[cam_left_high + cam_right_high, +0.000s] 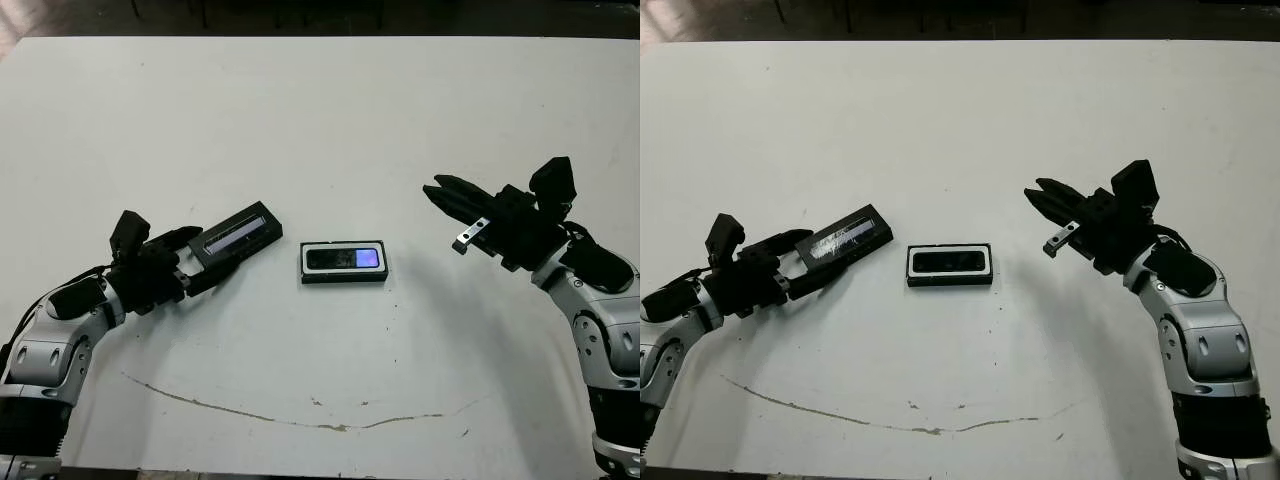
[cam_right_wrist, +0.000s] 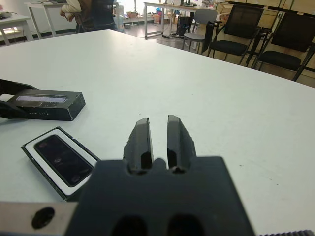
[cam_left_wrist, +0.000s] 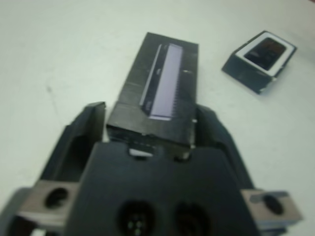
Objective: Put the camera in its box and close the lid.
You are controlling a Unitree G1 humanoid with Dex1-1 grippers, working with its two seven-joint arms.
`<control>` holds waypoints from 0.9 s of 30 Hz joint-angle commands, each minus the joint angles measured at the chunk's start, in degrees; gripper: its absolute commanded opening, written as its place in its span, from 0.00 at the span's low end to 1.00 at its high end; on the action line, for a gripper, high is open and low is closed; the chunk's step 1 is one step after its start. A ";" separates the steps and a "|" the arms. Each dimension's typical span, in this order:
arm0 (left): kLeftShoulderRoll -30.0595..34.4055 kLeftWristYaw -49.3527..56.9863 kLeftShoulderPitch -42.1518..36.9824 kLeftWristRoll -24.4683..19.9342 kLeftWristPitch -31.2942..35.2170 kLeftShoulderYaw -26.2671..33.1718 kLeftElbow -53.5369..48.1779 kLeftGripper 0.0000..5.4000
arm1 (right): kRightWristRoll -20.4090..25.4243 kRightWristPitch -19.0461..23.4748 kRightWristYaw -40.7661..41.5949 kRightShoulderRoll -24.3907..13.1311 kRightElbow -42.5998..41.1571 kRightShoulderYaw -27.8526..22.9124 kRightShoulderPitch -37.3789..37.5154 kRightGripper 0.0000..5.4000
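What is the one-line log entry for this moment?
camera: in box | lid: off, left gripper closing on it | right gripper: shut, empty

The near end of the lid [image 3: 160, 93] was hidden between the left gripper's [image 3: 147, 123] blurred fingers [image 3: 81, 135].

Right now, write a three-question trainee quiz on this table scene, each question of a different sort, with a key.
1. True or false: the camera already lies inside the box.
2. Which tool holds the lid? A) left tool B) right tool C) neither
3. Fill in: the right tool hangs above the table, holding ____.

Key: 1 true. 2 C; the lid's near end sits between the left tool's still-closing fingers, its far end pointing toward the box. 3 nothing; its fingers are nearly together with an empty slit between them.
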 commanded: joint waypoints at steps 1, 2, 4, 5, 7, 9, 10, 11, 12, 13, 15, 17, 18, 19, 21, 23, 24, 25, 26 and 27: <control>2.18 -4.24 -1.79 -0.99 1.62 0.37 3.46 0.43 | -0.32 1.19 -0.42 -0.71 0.50 0.32 0.06 0.00; 2.76 -5.22 -2.41 -1.02 2.20 0.33 3.98 0.39 | -0.32 1.16 -0.45 -0.74 0.57 0.34 -0.01 0.00; 4.14 -7.16 -3.57 -1.40 4.19 0.37 4.42 0.32 | -0.14 1.15 -0.39 -0.73 0.74 0.29 -0.12 0.00; 4.75 -8.37 -4.21 -1.80 5.08 0.49 4.64 0.30 | -0.14 0.92 -0.31 -0.72 0.90 0.27 -0.15 0.00; 5.61 -9.88 -4.99 -2.02 5.53 0.77 4.55 0.28 | -0.25 0.58 -0.24 -0.75 1.15 0.26 -0.19 0.00; 6.66 -10.63 -6.01 -2.61 6.49 1.48 3.69 0.28 | -0.12 0.36 -0.19 -0.68 1.63 0.06 -0.33 0.00; 7.28 -10.92 -6.71 -2.84 6.75 1.92 3.17 0.28 | -0.04 0.41 -0.21 -0.69 1.83 -0.06 -0.45 0.00; 7.86 -11.23 -7.53 -3.07 6.61 2.56 2.71 0.28 | 0.06 0.37 -0.16 -0.73 2.04 -0.19 -0.60 0.00; 8.59 -11.24 -8.69 -3.68 7.52 3.36 2.06 0.28 | 0.41 0.56 -0.10 -0.70 2.25 -0.46 -0.79 0.00; 9.17 -11.22 -9.67 -4.26 8.46 3.93 1.63 0.28 | 0.73 0.59 0.02 -0.67 2.47 -0.70 -0.94 0.00; 10.45 -11.72 -12.88 -5.36 10.40 4.61 1.51 0.28 | 1.27 0.51 0.10 -0.59 2.90 -1.25 -1.34 0.00; 10.72 -11.64 -15.30 -5.64 9.79 5.13 1.21 0.28 | 1.58 1.15 -0.51 -0.69 2.81 -1.83 -1.78 0.00; 10.71 -11.44 -16.58 -5.52 9.47 4.97 0.84 0.28 | 1.82 1.44 -0.67 -0.83 2.82 -2.18 -2.08 0.00; 10.69 -11.14 -17.87 -5.20 9.45 4.52 0.43 0.28 | 1.80 1.63 -0.98 -0.98 2.70 -2.48 -2.35 0.00; 10.23 -10.65 -19.99 -4.59 9.82 3.21 -0.22 0.28 | 1.87 1.59 -1.26 -1.15 2.67 -3.06 -2.78 0.00; 8.70 -11.46 -21.62 -3.67 7.61 1.29 0.71 0.28 | 2.61 1.85 -1.16 -1.25 2.75 -3.88 -3.21 0.00; 7.80 -12.32 -22.31 -3.17 5.87 0.18 1.59 0.28 | 3.10 1.60 -0.89 -1.27 2.98 -4.32 -3.40 0.00; 6.83 -13.18 -23.07 -2.38 4.32 -1.24 2.72 0.28 | 3.63 1.52 -0.69 -1.35 3.23 -4.83 -3.63 0.00; 6.07 -13.71 -23.63 -1.68 3.19 -2.47 3.56 0.28 | 4.07 1.34 -0.50 -1.41 3.53 -5.28 -3.79 0.00; 5.44 -13.89 -24.03 -0.93 2.61 -3.66 3.92 0.28 | 4.63 1.37 -0.43 -1.42 3.86 -5.77 -3.95 0.00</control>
